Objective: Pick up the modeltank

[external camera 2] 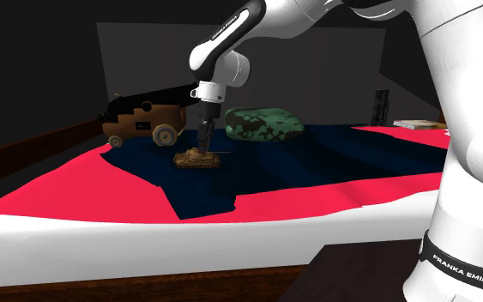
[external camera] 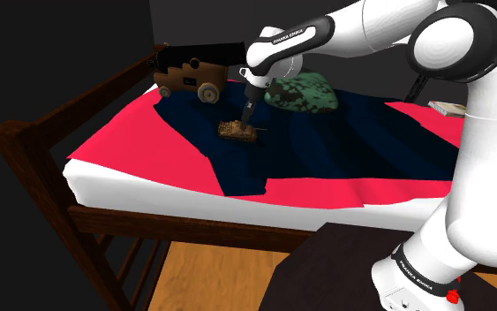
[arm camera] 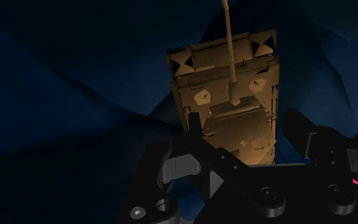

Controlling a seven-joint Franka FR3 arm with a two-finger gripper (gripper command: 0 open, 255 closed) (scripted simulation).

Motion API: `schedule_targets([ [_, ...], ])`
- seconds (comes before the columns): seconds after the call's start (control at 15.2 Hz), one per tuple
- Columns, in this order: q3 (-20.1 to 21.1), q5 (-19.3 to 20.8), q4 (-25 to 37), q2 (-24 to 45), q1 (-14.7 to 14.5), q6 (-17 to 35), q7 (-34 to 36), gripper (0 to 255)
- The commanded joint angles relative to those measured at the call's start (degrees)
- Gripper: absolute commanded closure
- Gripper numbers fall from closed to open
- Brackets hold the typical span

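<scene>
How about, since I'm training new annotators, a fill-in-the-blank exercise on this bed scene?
1. The model tank lies on a dark ____ blanket.
2. Just above the model tank hangs the black two-finger ____.
3. The wheeled toy behind the model tank is a ____.
Missing words: blue; gripper; cannon.
</scene>
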State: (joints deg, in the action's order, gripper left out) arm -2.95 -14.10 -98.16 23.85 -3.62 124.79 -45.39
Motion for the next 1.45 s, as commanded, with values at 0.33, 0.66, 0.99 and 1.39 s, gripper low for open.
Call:
schedule_targets([
  [0.33, -0.03, 0.08, 0.36, -0.2, 0.02, -0.67, 0.09, 255],
  [0.66, -0.21, 0.57, 2.07, -1.7, -0.01, -3.82, 0.84, 255],
  [0.99, -0.35, 1.01, 4.13, -2.96, 0.0, -7.07, 1.56, 255],
  [1.39, -0.45, 1.33, 6.11, -3.8, 0.02, -9.85, 2.14, 255],
])
